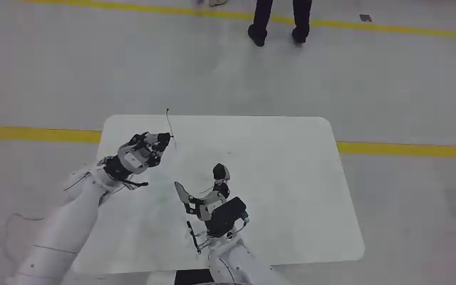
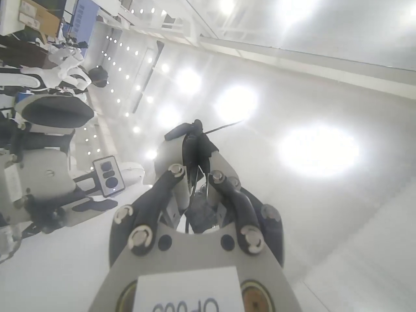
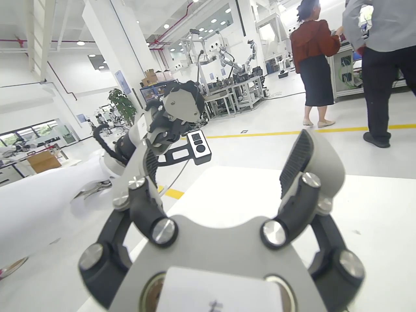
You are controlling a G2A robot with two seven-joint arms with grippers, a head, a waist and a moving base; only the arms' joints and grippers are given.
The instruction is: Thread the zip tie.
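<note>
White table [image 1: 285, 178] stood on grey, yellow-lined floor [image 1: 214, 64]. At ten o'clock, left gripper [image 1: 164, 140] clenched the zip tie [image 1: 169, 122]; at six, right gripper [image 1: 199, 179] stood released.

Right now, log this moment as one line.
left end effector: shut on zip tie | right end effector: open, empty

Factory-like robotics lab: robot arms [image 3: 228, 60] on workbenches [image 3: 224, 100], yellow floor lines [image 3: 260, 133].
</note>
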